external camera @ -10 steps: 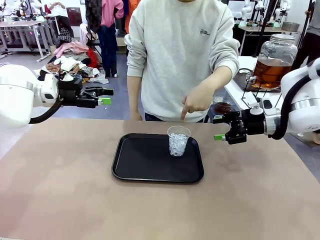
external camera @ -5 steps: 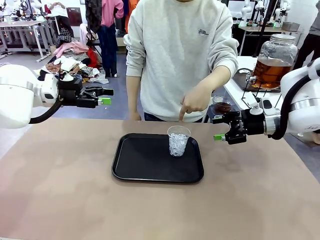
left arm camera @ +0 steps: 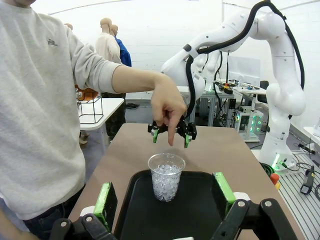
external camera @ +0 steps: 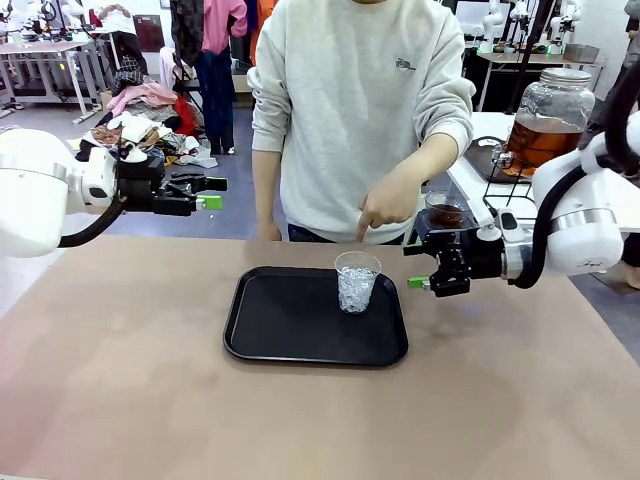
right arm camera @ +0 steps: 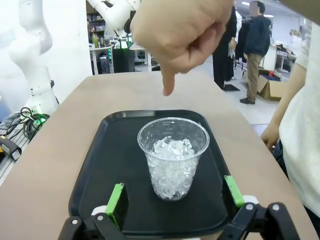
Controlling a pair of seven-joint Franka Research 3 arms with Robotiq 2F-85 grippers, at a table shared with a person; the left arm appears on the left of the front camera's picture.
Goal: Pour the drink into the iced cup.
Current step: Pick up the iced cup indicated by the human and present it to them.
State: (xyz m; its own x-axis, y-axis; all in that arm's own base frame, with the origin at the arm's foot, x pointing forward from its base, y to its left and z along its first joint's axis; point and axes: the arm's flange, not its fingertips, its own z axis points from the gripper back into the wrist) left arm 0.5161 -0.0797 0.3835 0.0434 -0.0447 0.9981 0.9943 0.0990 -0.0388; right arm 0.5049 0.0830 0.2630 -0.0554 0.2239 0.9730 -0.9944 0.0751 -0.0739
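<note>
Since a moment ago the right gripper has slid toward the middle of the table, and it now hangs just off the right edge of the black tray, level with the cup and pointing at it. Its green-padded fingers stand well apart with nothing between them; in the right wrist view the cup sits framed in the gap, farther along the tray. The left gripper has not shifted: it hovers high at the left, above the table's left side, fingers also spread and empty. The clear plastic cup stands upright in the far right part of the tray, filled most of the way with ice and holding no brown liquid. The person's hand hangs just above it, index finger pointing straight down at the rim without touching it. The amber drink is in a big lidded glass jar on a side table at the right, well away from the cup. A small glass with darker brown liquid stands behind the right gripper.
</note>
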